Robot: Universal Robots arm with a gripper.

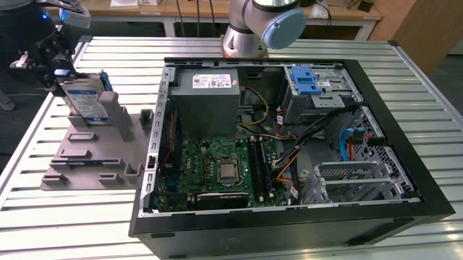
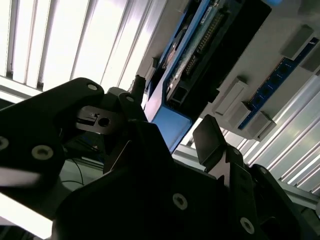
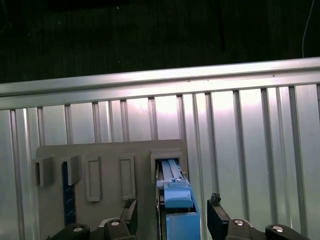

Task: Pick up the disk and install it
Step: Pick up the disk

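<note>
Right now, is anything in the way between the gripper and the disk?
Nothing visible is. The disk stands upright in the grey fixture. In the first wrist view the gripper is open, with one finger on each side of the disk and only bare gaps between.

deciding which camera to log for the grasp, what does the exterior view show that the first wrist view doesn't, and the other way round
Exterior view: the open computer case with its motherboard and power supply, plus the arm's base.
First wrist view: a close look at the open end effector, with fingertips on either side of the disk at its blue frame, a gap on each side.
Both: the disk standing upright in the grey fixture on the slatted metal table.
</note>
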